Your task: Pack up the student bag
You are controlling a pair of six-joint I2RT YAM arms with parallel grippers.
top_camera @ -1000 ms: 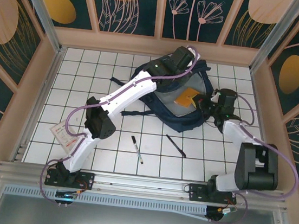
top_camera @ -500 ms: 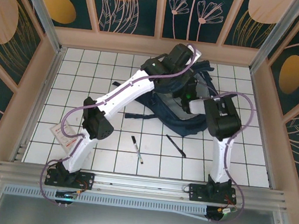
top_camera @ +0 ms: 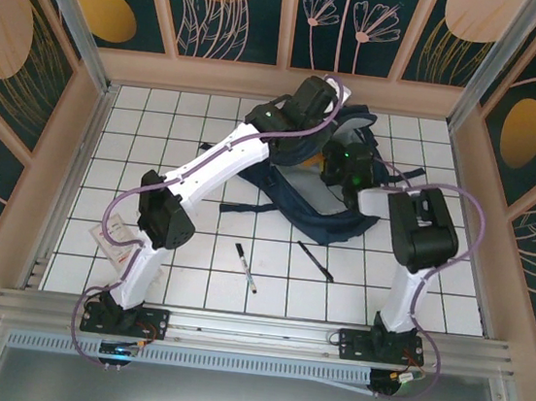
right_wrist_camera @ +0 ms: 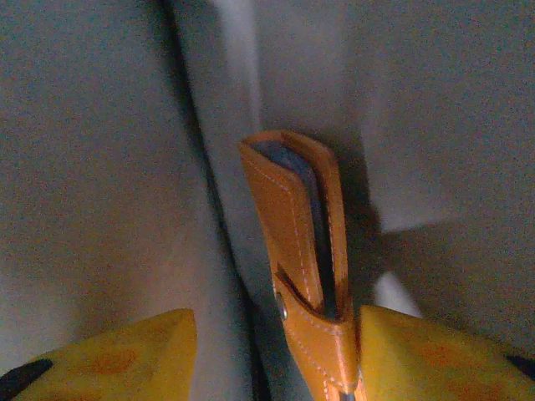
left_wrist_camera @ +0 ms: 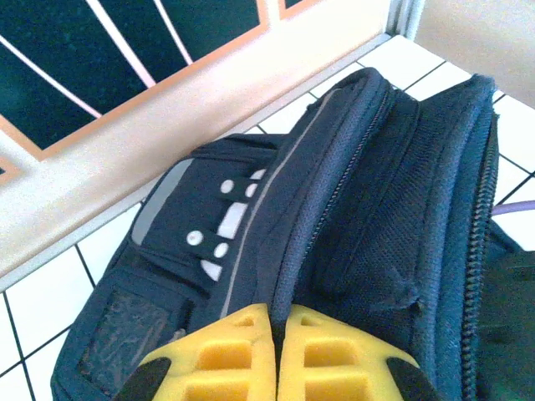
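While out over the student bag [top_camera: 329, 223], left end effector [left_wrist_camera: 277, 324] tight on its rim, right end effector [right_wrist_camera: 274, 338] spread.

Big navy student bag [top_camera: 328, 226], main compt open, lying far centre-right.

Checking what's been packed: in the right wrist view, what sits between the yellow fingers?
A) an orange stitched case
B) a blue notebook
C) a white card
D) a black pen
A: an orange stitched case sits between the parted fingers of the right gripper.
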